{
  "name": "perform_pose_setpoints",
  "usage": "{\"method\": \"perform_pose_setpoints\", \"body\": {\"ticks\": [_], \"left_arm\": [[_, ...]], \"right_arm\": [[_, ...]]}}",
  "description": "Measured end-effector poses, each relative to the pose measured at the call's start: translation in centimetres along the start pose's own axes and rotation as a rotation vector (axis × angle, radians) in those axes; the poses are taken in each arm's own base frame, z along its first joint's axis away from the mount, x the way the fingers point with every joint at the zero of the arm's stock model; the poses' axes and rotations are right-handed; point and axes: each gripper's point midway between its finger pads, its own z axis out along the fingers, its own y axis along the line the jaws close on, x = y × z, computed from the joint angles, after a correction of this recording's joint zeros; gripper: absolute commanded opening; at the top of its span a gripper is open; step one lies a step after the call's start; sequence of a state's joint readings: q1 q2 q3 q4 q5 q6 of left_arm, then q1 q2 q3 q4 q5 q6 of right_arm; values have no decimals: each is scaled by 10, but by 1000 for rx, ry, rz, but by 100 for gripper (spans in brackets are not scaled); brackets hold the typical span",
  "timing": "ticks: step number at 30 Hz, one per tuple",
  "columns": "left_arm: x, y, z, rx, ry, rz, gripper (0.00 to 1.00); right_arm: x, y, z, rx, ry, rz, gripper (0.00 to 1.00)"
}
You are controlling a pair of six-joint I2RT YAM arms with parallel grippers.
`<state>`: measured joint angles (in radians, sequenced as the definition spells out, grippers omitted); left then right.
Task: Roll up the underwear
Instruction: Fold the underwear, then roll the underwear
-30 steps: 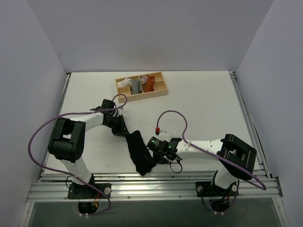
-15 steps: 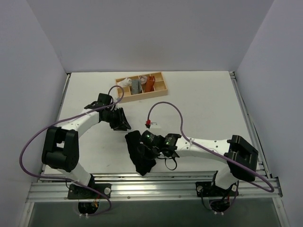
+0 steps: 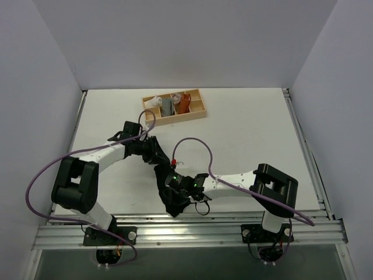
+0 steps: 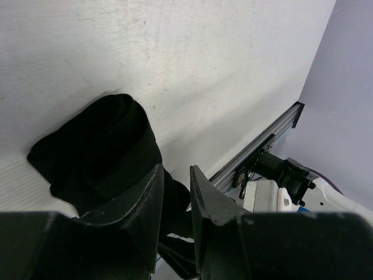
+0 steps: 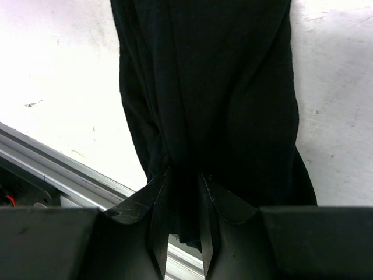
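The black underwear (image 3: 173,199) lies bunched on the table near the front edge. It also shows in the left wrist view (image 4: 99,146) as a folded mound and in the right wrist view (image 5: 221,87). My right gripper (image 3: 173,182) is over its near part, and in its wrist view the gripper (image 5: 183,175) is shut on a pinched fold of the cloth. My left gripper (image 3: 155,156) is just beyond the cloth's far end. In its wrist view the left gripper (image 4: 176,169) has only a narrow gap between its jaws, with nothing in it and the cloth beside the left finger.
A small wooden tray (image 3: 182,118) at the back holds a white roll (image 3: 154,101), a grey roll (image 3: 168,105) and an orange-brown roll (image 3: 184,103). A metal rail (image 3: 186,230) runs along the near table edge, close to the underwear. Purple cables loop over both arms.
The left gripper let go of the underwear's far end, drew away, then came back beside it. The right gripper moved left along the cloth, which stayed about the same length.
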<state>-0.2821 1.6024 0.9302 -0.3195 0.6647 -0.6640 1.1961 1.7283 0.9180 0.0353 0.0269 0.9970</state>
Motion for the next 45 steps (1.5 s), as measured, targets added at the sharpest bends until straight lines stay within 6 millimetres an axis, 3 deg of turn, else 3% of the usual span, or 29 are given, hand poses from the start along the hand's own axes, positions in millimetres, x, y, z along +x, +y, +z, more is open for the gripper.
{"method": "perform_pose_setpoints", "body": {"ticks": [4, 11, 19, 26, 33, 36, 38, 43, 45], "left_arm": [[9, 3, 17, 15, 39, -17, 28], [27, 60, 21, -143, 57, -131, 27], [24, 64, 16, -156, 44, -147, 28], [20, 67, 14, -178, 17, -143, 27], [23, 73, 2, -267, -21, -173, 28], [30, 76, -16, -392, -39, -185, 28], [28, 68, -33, -438, -76, -180, 31], [0, 23, -88, -417, -281, -137, 40], [-14, 6, -101, -384, -343, -101, 41]], "right_arm": [[2, 3, 0, -7, -1, -11, 19], [10, 3, -3, -1, -11, -11, 19], [17, -10, -18, 70, -1, -27, 18], [7, -2, -42, 58, -19, 13, 15], [18, -39, -21, 152, 29, 23, 13], [-4, -40, -13, 169, 2, 8, 14], [-27, -50, -9, 191, -24, 3, 16], [-99, -106, -10, 333, -66, -3, 20], [-132, -126, -10, 382, -75, -23, 23]]}}
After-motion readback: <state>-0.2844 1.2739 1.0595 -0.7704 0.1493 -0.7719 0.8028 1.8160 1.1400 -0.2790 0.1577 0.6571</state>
